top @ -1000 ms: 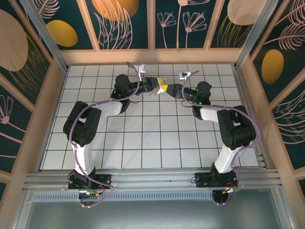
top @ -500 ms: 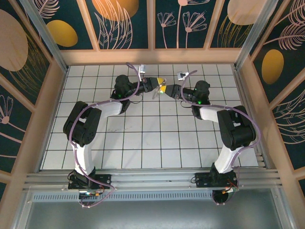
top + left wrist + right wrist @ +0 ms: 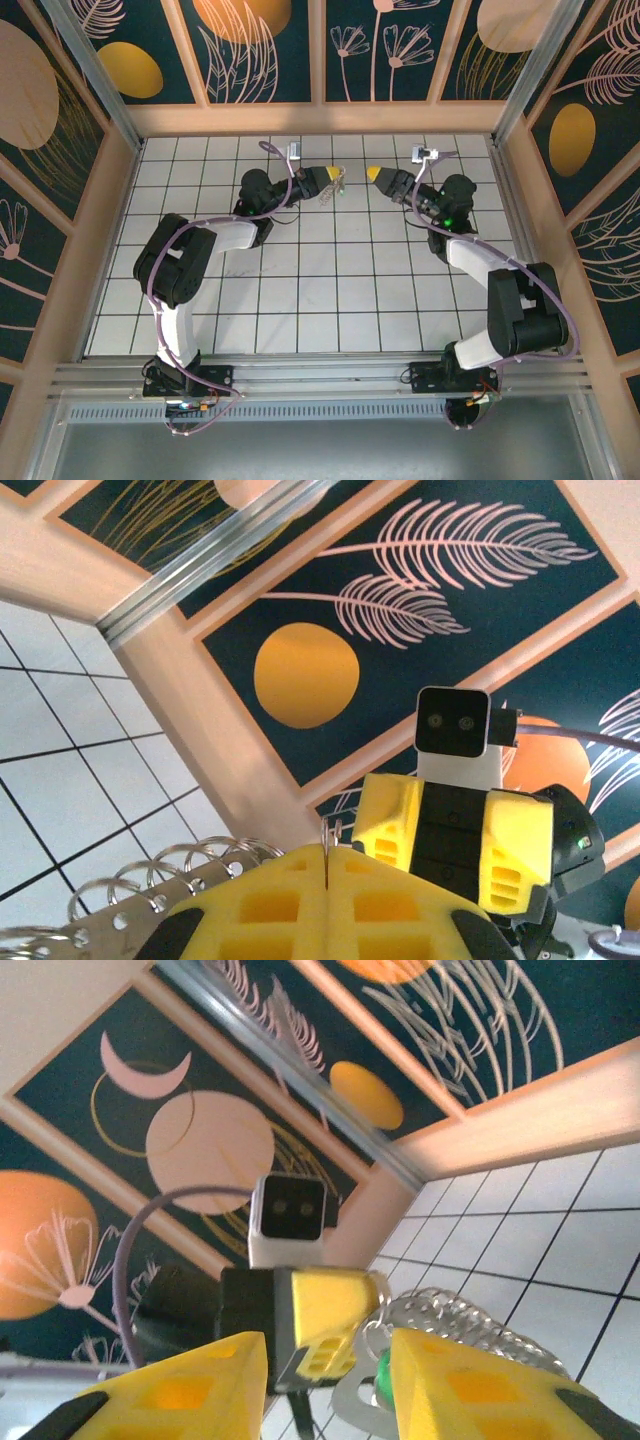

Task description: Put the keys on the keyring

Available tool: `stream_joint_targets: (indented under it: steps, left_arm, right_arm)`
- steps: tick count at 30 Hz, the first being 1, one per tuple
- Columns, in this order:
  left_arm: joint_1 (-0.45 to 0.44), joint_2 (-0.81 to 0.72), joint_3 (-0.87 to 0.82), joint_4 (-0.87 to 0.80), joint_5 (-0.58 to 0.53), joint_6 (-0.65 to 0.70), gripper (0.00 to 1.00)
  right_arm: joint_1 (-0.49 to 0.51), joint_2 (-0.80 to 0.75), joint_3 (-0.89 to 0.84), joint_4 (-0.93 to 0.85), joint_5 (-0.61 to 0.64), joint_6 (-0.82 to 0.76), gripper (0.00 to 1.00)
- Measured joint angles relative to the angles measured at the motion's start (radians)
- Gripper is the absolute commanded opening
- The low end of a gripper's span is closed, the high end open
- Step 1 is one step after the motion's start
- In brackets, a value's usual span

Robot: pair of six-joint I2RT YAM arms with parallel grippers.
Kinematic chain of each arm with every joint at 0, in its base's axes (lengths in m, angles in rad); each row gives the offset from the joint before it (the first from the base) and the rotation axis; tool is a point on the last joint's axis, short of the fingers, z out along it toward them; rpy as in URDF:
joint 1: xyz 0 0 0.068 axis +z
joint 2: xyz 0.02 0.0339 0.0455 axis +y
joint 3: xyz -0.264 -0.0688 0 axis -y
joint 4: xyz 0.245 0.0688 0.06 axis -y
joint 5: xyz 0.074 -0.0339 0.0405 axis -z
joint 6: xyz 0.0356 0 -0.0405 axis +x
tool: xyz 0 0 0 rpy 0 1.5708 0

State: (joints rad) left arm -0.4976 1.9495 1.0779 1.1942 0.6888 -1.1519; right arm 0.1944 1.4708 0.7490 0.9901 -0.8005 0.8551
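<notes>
My left gripper hangs above the far middle of the tiled floor. In the left wrist view its yellow jaws are shut on a thin wire loop, the keyring. A silver strip with several small wire rings hangs beside them. In the right wrist view, a green-headed key and that silver bunch dangle below the left gripper's yellow finger. From above the hanging keys are a small pale cluster. My right gripper is open, about one tile to the right, with nothing between its fingers.
The wooden back wall runs close behind both grippers. Wooden side walls and metal posts frame the white tiled floor. Purple cables loop along both arms.
My right gripper has opened and drawn back to the right, away from the left gripper. The left gripper stays shut on the ring, shifted slightly.
</notes>
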Motion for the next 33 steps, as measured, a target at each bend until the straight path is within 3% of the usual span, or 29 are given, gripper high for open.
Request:
stream_joint_targets:
  steps: [13,25,33]
  left_arm:
    - [-0.039,-0.015,-0.043,0.105,-0.140,-0.100,0.00]
    - [-0.039,-0.015,-0.043,0.112,-0.156,-0.110,0.00]
    - [-0.040,-0.015,-0.043,0.112,-0.155,-0.110,0.00]
  right_arm:
    - [0.087,0.165,0.099,0.101,0.086,0.125,0.37]
    - [0.114,0.198,0.125,0.150,0.089,0.150,0.33]
    - [0.133,0.223,0.144,0.155,0.084,0.154,0.24]
